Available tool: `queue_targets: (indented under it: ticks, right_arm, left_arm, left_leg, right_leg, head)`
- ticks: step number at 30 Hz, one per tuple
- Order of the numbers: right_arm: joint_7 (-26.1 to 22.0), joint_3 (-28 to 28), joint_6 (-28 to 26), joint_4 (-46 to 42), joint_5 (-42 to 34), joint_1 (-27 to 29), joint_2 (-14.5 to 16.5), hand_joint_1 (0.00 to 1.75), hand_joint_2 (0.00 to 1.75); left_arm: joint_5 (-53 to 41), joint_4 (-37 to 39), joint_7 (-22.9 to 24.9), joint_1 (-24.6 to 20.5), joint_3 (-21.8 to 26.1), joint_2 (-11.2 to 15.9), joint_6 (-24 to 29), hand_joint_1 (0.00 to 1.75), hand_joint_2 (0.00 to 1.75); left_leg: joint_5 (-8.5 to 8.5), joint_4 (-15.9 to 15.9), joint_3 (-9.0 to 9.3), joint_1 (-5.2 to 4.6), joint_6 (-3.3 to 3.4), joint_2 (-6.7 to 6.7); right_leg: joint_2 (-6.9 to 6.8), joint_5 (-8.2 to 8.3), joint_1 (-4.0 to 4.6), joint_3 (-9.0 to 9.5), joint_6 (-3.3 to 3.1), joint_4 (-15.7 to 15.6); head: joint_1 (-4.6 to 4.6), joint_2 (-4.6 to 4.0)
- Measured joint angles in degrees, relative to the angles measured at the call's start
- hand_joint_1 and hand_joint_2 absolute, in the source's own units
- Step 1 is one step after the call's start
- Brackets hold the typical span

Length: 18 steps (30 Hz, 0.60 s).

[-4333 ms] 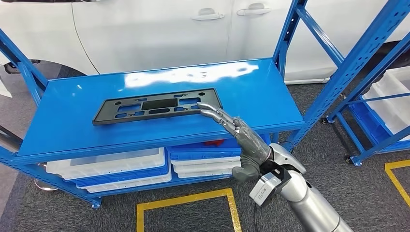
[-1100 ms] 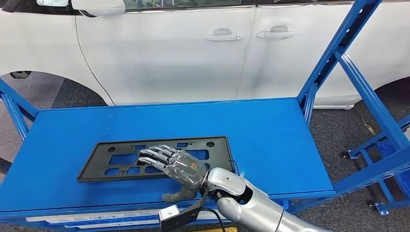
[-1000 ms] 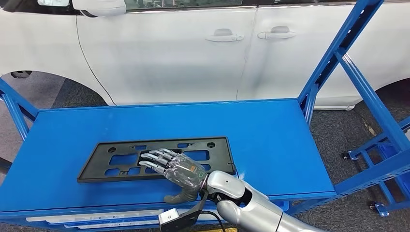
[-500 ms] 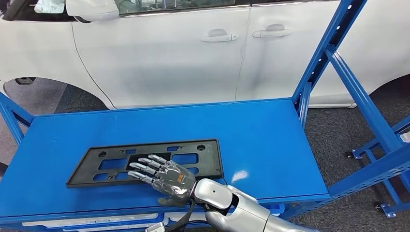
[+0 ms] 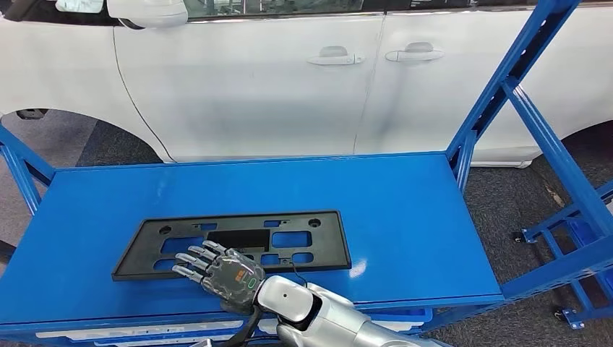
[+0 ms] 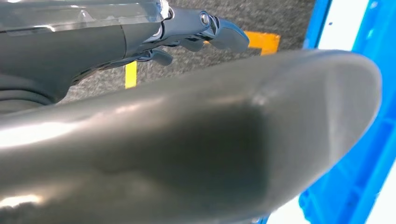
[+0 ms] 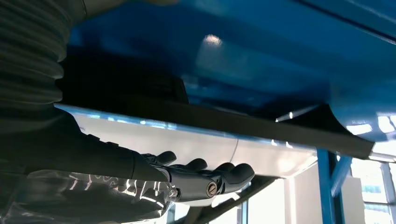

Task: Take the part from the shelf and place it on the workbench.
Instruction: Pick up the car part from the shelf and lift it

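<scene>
From the head view the right hand (image 5: 220, 272) lies with fingers (image 5: 189, 261) spread over the part's (image 5: 238, 242) near edge on the shelf (image 5: 405, 210), grasping nothing, and from the right wrist that flat part (image 7: 261, 126) might slide away; left hand's (image 6: 187, 32) grasp unclear.

My right hand (image 5: 220, 270) reaches forward palm down, fingers (image 5: 189, 260) spread and nearly straight, silver forearm (image 5: 318, 322) angling in from below. My left hand (image 6: 187, 32) hangs, fingers open and nearly straight.
</scene>
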Motion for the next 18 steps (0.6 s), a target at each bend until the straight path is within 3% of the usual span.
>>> queue_targets:
  ticks: [3,5,9,11,13,14,15,16,18]
  right_arm:
    - [0.61,0.15,-0.43,3.29,0.41,-0.78,2.14,0.00,1.75]
    - [0.74,0.22,-0.66,4.75,0.47,-1.22,3.03,0.00,1.75]
    - [1.39,0.36,-0.80,6.58,0.41,-1.89,4.30,0.00,1.75]
    - [2.39,0.48,-0.81,7.40,0.16,-2.29,4.73,0.00,1.75]
    - [3.61,0.56,-1.06,8.42,-0.34,-2.64,4.89,0.00,1.75]
    - [4.12,0.56,-1.42,9.04,-0.55,-2.85,4.92,0.00,1.75]
    - [4.54,0.55,-1.95,9.74,-0.71,-3.12,4.93,0.00,1.75]
    - [4.79,0.51,-2.54,10.34,-0.76,-3.43,4.94,0.00,1.75]
    - [5.24,0.29,-3.80,11.54,-0.58,-4.07,4.97,0.00,1.75]
  left_arm:
    - [-0.04,0.02,0.78,0.04,0.00,-0.14,0.11,0.00,0.00]
    - [-0.04,0.03,0.96,0.04,0.00,-0.20,0.13,0.00,0.00]
    - [-0.14,0.05,1.83,0.12,0.00,-0.20,0.56,0.00,0.00]
    - [-0.43,0.05,3.56,0.16,0.04,-0.17,1.37,0.00,0.00]
    - [-1.07,0.07,6.29,0.45,0.16,-0.04,2.61,0.00,0.00]
    - [-1.45,0.07,7.83,0.71,0.25,0.12,3.35,0.00,0.00]
    - [-1.83,0.08,9.35,1.00,0.34,0.31,4.10,0.00,0.00]
    - [-2.10,0.08,10.57,1.24,0.45,0.57,4.75,0.00,0.00]
    - [-2.60,0.07,12.60,1.58,0.80,1.10,5.87,0.00,0.00]
  left_leg:
    - [-0.55,0.59,0.12,-0.12,-0.50,-0.13]
    - [-0.90,0.97,-0.02,-0.28,-1.06,-0.16]
    - [-2.02,2.10,-0.33,-0.11,-2.36,-0.09]
    - [-5.05,7.49,-2.74,0.12,-3.00,-0.03]
    - [-8.29,15.40,-6.57,0.33,-3.50,-0.01]
    - [-8.65,17.64,-7.76,0.38,-3.63,0.00]
    - [-7.87,17.64,-7.89,0.42,-3.69,0.00]
    - [-6.00,15.02,-6.73,0.48,-3.66,0.01]
    - [-1.93,6.63,-2.77,0.54,-3.41,0.07]
  right_leg:
    - [-0.01,5.67,0.10,5.19,-0.61,-11.36]
    - [0.03,6.78,0.31,7.00,-1.09,-15.43]
    - [0.05,6.86,0.17,7.33,-2.12,-16.07]
    - [-0.09,6.92,-0.03,7.57,-2.46,-16.32]
    - [-0.13,6.87,0.01,7.59,-2.62,-16.30]
    - [-0.11,6.83,0.02,7.64,-2.64,-16.29]
    - [-0.06,6.78,0.01,7.73,-2.62,-16.29]
    - [-0.01,6.70,0.00,7.91,-2.55,-16.28]
    - [0.04,6.50,0.06,8.28,-2.24,-16.27]
  head:
    - [-0.01,0.00]
    - [-0.04,0.00]
    - [-0.14,0.00]
    - [-0.32,0.00]
    - [-0.39,0.00]
    - [-0.39,0.00]
    - [-0.39,-0.01]
    - [-0.39,-0.01]
    - [-0.38,-0.01]
